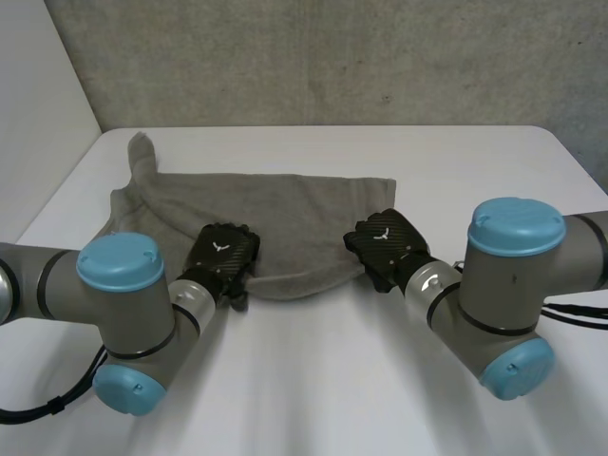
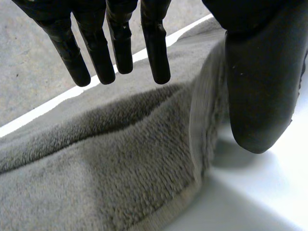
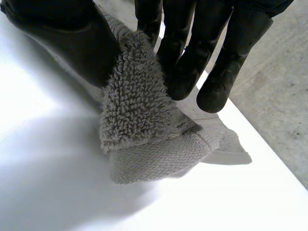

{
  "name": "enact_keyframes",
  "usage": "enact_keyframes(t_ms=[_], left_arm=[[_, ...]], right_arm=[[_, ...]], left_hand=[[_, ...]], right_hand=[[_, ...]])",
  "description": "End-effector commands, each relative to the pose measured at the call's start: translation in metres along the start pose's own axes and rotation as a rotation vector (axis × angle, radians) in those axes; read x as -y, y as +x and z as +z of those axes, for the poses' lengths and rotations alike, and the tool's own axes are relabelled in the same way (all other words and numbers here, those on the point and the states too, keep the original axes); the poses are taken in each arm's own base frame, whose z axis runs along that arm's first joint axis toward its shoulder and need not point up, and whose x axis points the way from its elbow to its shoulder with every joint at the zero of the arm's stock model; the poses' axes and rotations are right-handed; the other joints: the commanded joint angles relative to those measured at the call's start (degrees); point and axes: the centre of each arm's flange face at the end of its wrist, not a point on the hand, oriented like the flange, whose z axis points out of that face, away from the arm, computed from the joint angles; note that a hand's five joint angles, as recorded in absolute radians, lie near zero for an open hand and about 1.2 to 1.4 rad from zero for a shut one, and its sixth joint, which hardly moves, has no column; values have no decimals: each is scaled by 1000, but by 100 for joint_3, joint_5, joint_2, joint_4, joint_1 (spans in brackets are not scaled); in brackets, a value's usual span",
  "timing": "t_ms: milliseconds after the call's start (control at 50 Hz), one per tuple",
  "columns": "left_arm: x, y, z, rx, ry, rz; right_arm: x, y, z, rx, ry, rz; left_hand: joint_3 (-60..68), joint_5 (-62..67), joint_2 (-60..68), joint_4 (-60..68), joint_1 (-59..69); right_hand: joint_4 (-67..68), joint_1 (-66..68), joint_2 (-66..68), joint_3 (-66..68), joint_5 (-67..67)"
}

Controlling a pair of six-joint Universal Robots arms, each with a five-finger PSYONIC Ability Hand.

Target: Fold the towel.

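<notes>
No legible text; a white winged emblem (image 1: 219, 246) on left hand (image 1: 234, 260); another on right hand (image 1: 391, 247)

In the head view the left hand (image 1: 223, 256) and right hand (image 1: 385, 242) each hide part of the towel (image 1: 285, 214).

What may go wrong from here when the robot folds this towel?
1. Only the right hand pinches the grey towel, at its near right end; the left hand is open over the near edge. A lift now may drag the towel askew.
2. The far left corner is bunched, so the fold may trap a crease.
</notes>
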Motion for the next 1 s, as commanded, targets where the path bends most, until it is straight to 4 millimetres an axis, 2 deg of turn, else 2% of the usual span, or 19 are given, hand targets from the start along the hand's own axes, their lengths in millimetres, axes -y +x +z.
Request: enact_keyframes(t_ms=[20,200,300,380,460,500,540,660,800,920,1000], left_arm=[[13,-13,-1,62,27,-4],[30,-24,-16,150,50,-8],[33,-25,-27,150,52,-9],[32,-24,-33,148,46,-9],[25,-23,-38,144,17,-8],[21,-26,-39,150,1,-11],[14,-37,-40,176,-25,-21],[14,-57,-44,213,-31,-36],[10,-89,-44,179,-52,-81],[-1,-107,-41,200,-85,-108],[-5,-107,-40,198,-99,-111]], right_arm=[[15,20,-19,-46,9,-13],[18,26,-31,-64,4,-12],[13,41,-36,-111,-16,-1],[5,62,-37,-168,-42,22],[-4,84,-40,-229,-68,44],[-8,88,-41,-238,-80,48],[-11,92,-41,-250,-90,52],[-29,108,-39,-299,-141,75],[-43,125,-37,-353,-174,91],[-48,123,-36,-345,-186,97],[-52,120,-35,-334,-196,102]], left_hand=[[-486,-236,-417,-450,-357],[-1008,-758,-938,-971,-878],[-1093,-843,-1023,-1056,-963],[-1093,-843,-1023,-1056,-963],[-1093,-843,-1023,-1056,-963],[-1093,-843,-1023,-1056,-963],[-1043,-792,-973,-1006,-913],[-908,-658,-838,-871,-778],[335,586,405,372,465],[304,554,373,340,433],[270,520,339,306,399]], right_hand=[[345,405,367,312,347],[345,405,367,312,347],[345,405,367,312,347],[345,405,367,312,347],[345,405,367,312,347],[345,405,367,312,347],[345,405,367,312,347],[345,405,367,312,347],[345,405,367,312,347],[345,405,367,312,347],[345,405,367,312,347]])
